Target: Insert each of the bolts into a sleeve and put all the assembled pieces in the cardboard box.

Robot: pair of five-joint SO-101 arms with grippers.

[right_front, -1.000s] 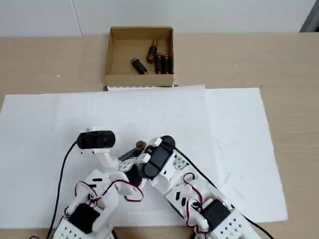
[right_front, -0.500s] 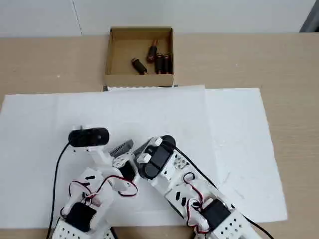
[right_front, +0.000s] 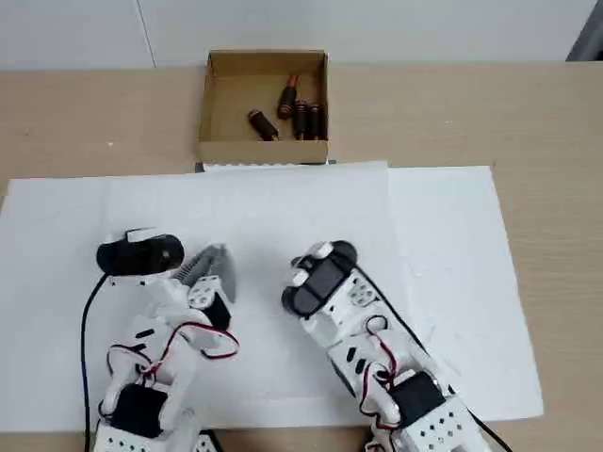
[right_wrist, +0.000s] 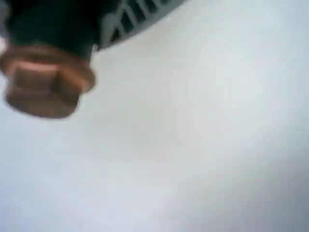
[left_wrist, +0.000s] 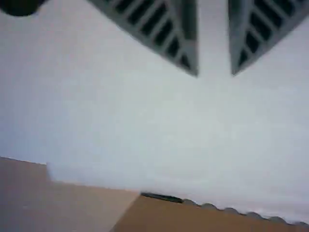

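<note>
Cardboard box, top centre of the high view: 4 assembled pieces lie in its right half. Lower left, over white paper, left gripper has fingers parted, nothing between them. Lower centre, right gripper clamps a dark sleeve, with the copper hex bolt head protruding.

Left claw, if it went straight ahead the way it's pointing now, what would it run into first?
Probably the white paper: the left claw hangs open, tilted down at the sheet, with nothing between them. How steeply it tilts is hard to judge, so where it would land is uncertain.
</note>
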